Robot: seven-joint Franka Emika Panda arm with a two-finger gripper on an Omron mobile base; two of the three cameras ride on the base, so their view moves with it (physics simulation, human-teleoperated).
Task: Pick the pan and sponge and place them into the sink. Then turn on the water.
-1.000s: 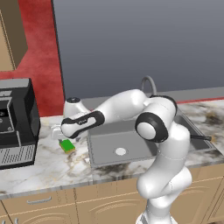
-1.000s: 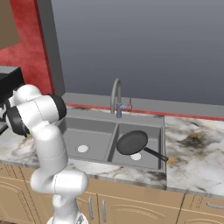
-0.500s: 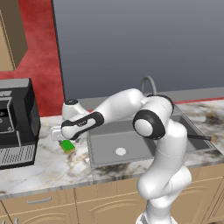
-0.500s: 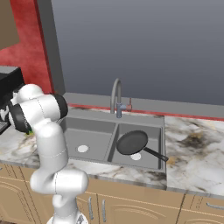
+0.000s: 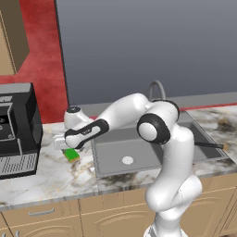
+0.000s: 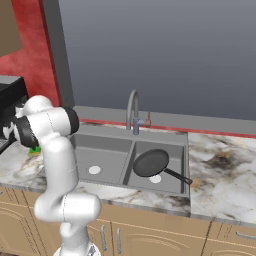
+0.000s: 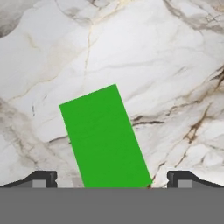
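The hand [image 7: 112, 177] is positioned directly above the sponge [image 7: 105, 138], fingers spread apart with the sponge between them, not clamped. The sponge lies flat on the marble surface [image 5: 60, 173], left of the sink [image 6: 112, 145]. The pan [image 6: 151, 163] rests in the right basin, handle pointing toward the front right

A red wall [image 5: 44, 60] and grey panel [image 6: 165, 55] back the marble counter [image 6: 225, 170] over tan cabinets [image 5: 55, 220].
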